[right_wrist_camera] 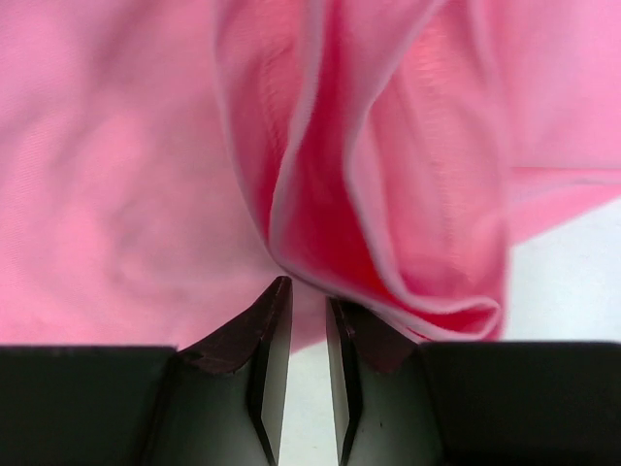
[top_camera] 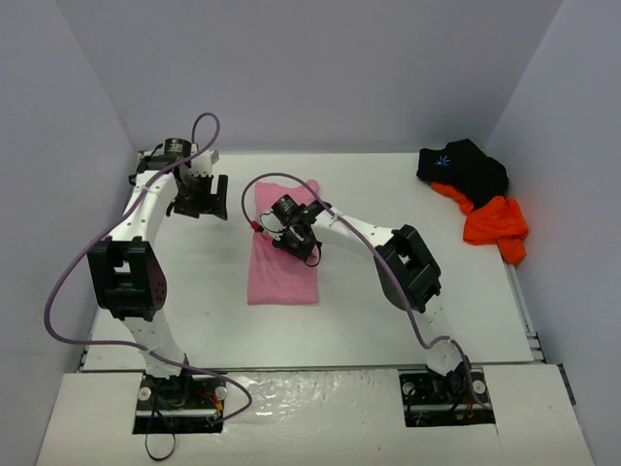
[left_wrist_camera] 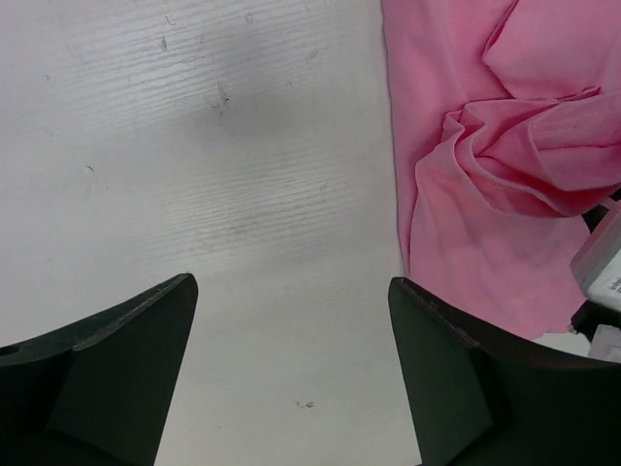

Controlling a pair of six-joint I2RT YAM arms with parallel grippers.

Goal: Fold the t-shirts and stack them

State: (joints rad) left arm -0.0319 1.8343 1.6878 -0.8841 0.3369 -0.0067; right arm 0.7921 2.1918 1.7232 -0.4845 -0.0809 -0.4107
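White tabletop (top_camera: 388, 194) with a folded pink cloth t-shirt (top_camera: 281, 277) at centre; a crumpled black t-shirt (top_camera: 466, 167) touches a crumpled orange t-shirt (top_camera: 497, 223) in the far-right corner.

Overhead overview; wrist close-ups sharing pink t-shirt (top_camera: 281, 279)

t-shirt (top_camera: 281, 272) centre, two t-shirts (top_camera: 471, 180) far right

I am finding no words, brands or numbers that I can read in any view. The only sign I am seeing is a light-blue starburst print (top_camera: 444, 161) on the black t-shirt (top_camera: 473, 173), well right of the pink t-shirt (top_camera: 281, 267). A white label (left_wrist_camera: 606, 260) is showing just beside the pink t-shirt, its print too small to read.
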